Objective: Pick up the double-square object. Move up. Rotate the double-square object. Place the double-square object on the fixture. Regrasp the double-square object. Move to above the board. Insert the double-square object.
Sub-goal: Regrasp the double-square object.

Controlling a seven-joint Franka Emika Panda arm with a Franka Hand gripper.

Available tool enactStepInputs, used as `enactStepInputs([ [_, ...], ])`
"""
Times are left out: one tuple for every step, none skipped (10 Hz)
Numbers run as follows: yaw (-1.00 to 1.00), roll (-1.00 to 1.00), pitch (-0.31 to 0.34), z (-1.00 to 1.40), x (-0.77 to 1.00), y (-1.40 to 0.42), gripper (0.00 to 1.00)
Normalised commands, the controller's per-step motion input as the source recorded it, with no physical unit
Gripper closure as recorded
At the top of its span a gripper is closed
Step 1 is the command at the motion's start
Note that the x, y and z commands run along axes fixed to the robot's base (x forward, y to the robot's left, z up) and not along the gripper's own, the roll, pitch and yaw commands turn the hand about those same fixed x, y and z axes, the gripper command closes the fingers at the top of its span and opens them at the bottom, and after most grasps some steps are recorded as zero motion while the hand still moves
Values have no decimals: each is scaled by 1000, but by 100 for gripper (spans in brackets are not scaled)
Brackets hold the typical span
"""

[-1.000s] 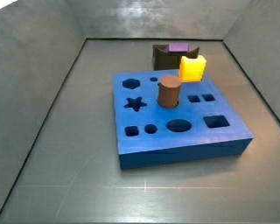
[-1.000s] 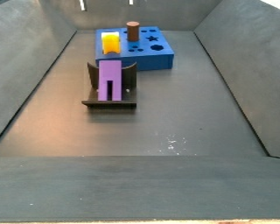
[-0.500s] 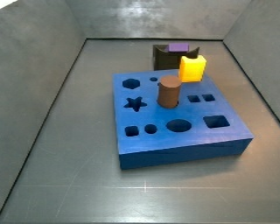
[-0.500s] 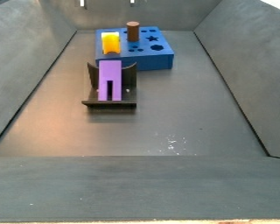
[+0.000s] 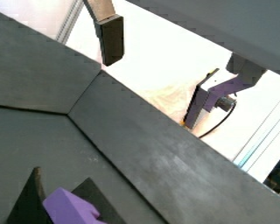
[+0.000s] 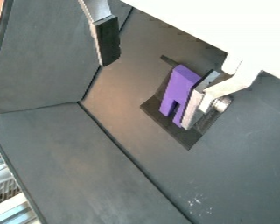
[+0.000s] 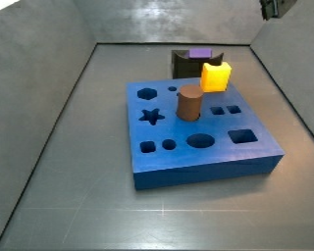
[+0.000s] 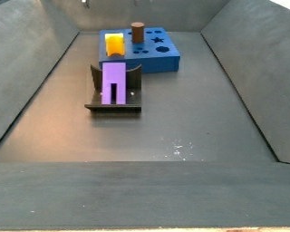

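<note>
Regrasp step: gripper (image 6: 160,57) high above, jaws apart and empty; next, descend onto the block (image 6: 178,92) in the fixture (image 8: 112,107)

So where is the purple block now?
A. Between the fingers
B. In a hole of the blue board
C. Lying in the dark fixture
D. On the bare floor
C: the purple block lies in the fixture, while the gripper hangs above it, open and empty.

Matt purple plastic double-square object (image 8: 113,80)
</note>
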Motion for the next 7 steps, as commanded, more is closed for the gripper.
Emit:
enactStepInputs([
  [155, 216, 90, -7, 80, -29, 0],
  [189, 100, 6, -1000, 31, 74, 0],
  [188, 92, -7, -1000, 33, 72, 0],
  [158, 79, -57, -1000, 49, 66, 0],
  [131, 72, -89, -1000, 56, 63, 0],
  [101, 69, -116, -1000, 62, 60, 0],
  [71, 64, -129, -1000, 68, 57, 0],
])
